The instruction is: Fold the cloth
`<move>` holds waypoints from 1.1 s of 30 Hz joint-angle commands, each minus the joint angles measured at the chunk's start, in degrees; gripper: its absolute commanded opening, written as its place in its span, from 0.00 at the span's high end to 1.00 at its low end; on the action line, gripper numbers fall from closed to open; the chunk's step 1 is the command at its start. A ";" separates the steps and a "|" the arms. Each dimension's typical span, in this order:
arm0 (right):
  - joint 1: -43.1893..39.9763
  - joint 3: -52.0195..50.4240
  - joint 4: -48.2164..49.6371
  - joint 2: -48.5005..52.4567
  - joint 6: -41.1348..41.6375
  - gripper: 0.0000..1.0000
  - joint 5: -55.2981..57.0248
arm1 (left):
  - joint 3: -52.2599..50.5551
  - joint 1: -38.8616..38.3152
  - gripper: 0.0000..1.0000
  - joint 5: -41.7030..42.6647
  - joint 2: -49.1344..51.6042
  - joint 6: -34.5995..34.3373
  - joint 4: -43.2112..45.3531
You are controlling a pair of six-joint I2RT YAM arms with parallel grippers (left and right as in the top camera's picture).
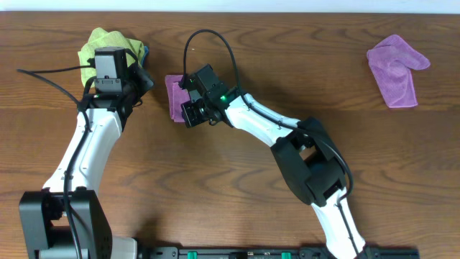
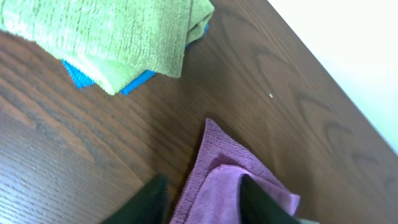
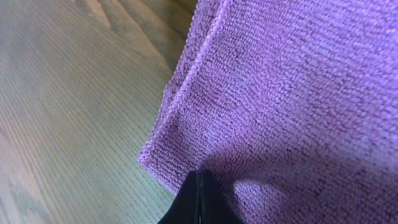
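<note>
arms: white shells, black joints | cables: black | LED: green (right arm)

Bright, even light; soft shadows (left wrist's lower edge blurred).

Nubbly purple cloth, matt wooden table.

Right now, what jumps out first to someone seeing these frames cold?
The right gripper, fingers shut, sits at the folded purple cloth left of centre, and the cloth's edge fills the wrist view. Next to it the left gripper is open, close to a green cloth lying over a blue cloth at the far left. A second purple cloth lies crumpled on its own at the far right.
</note>
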 commanded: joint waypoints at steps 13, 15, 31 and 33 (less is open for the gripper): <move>-4.96 0.81 -4.81 -13.16 -6.71 0.01 1.25 | 0.26 0.59 0.05 5.38 -3.39 -0.37 -1.62; -6.12 0.81 -8.66 -14.97 -8.46 0.01 1.99 | 0.26 1.05 0.05 5.95 -3.72 -1.49 -3.32; -20.02 -2.54 -36.61 -33.40 -22.73 0.01 4.61 | -2.95 2.56 0.05 15.78 -2.64 -9.27 -14.34; -21.81 -5.90 -36.20 -36.85 -22.71 0.01 4.59 | -4.39 2.49 0.05 17.22 -2.05 -10.36 -13.84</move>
